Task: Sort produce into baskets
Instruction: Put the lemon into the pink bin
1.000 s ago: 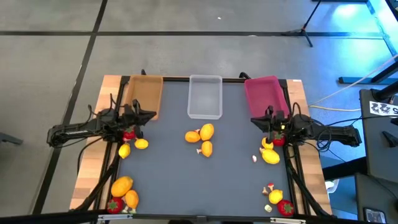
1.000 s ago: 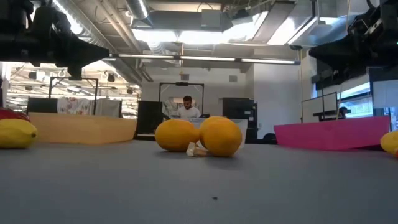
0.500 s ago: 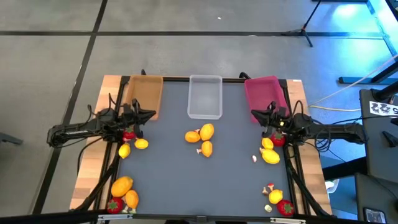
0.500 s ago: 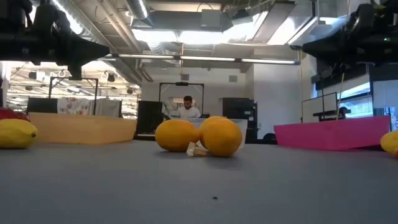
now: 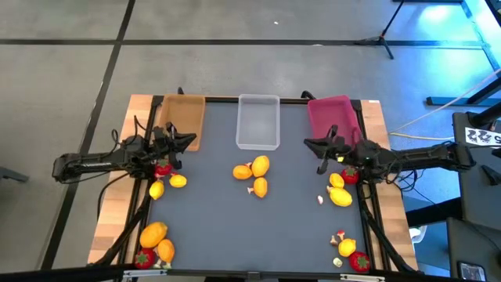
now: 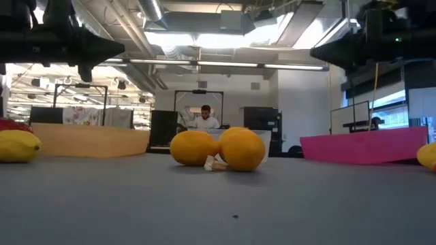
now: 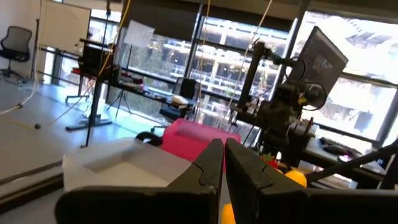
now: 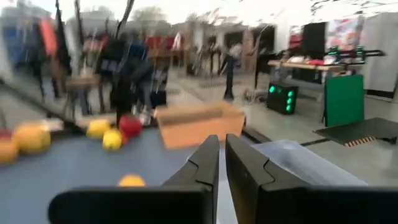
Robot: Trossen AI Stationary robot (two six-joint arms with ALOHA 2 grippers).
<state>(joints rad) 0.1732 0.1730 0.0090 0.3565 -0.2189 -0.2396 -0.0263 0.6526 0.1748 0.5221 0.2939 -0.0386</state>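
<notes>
Around the clear basket (image 5: pixel 257 121), from above, you've got the tan basket (image 5: pixel 183 117) and pink basket (image 5: pixel 332 119) flanking it, and produce (image 5: pixel 253 175) scattered below on the surface (image 5: pixel 211 227). Left gripper (image 5: pixel 189 139) and right gripper (image 5: pixel 308 142) both pinched together, empty. Low view: oranges (image 6: pixel 218 148) untouched. Wrist views agree. Looks like between picks; next you'd open and drop onto a piece.

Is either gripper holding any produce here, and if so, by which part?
Nothing is held. The left gripper near the tan basket and the right gripper near the pink basket are both shut with nothing between their fingers.
</notes>
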